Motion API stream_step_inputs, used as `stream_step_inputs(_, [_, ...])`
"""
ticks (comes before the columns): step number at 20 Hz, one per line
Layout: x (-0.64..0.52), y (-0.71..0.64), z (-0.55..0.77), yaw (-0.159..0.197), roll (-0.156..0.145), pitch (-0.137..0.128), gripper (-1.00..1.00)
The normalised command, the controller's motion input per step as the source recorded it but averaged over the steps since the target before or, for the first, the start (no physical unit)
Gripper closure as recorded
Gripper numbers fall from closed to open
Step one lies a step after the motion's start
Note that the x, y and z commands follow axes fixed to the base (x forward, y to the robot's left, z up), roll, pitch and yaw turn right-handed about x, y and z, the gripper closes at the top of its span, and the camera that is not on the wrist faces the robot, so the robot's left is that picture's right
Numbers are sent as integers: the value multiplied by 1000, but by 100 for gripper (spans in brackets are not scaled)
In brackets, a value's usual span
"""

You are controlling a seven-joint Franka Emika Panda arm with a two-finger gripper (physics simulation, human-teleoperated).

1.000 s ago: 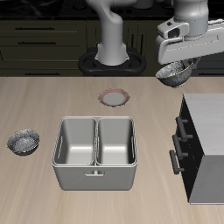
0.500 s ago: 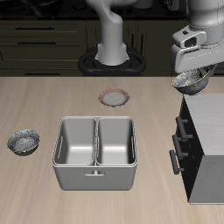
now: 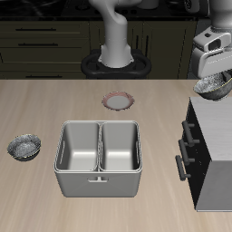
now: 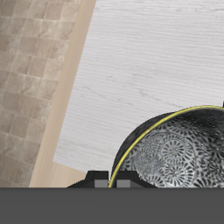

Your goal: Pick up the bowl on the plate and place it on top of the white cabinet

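Pale wood surface (image 3: 54,109) lay below. End effector (image 3: 216,72) clenched bowl (image 3: 214,86) by its rim, suspended over white cabinet (image 3: 217,122), ready for lowering.

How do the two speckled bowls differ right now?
The bowl hangs in the gripper above the white cabinet, off any surface; the second speckled bowl rests on the table beside the metal basin.
The held bowl sits tilted; the second sits level.
Both are dark grey with white speckling and look alike in size.
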Motion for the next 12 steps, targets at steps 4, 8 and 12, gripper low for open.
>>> stream_step_inputs(4, [71, 187, -54, 21, 28, 5, 100])
stream_step_inputs(8, [90, 68, -75, 14, 1, 6, 100])
stream_step_inputs(12, [36, -49, -117, 8, -13, 15, 100])
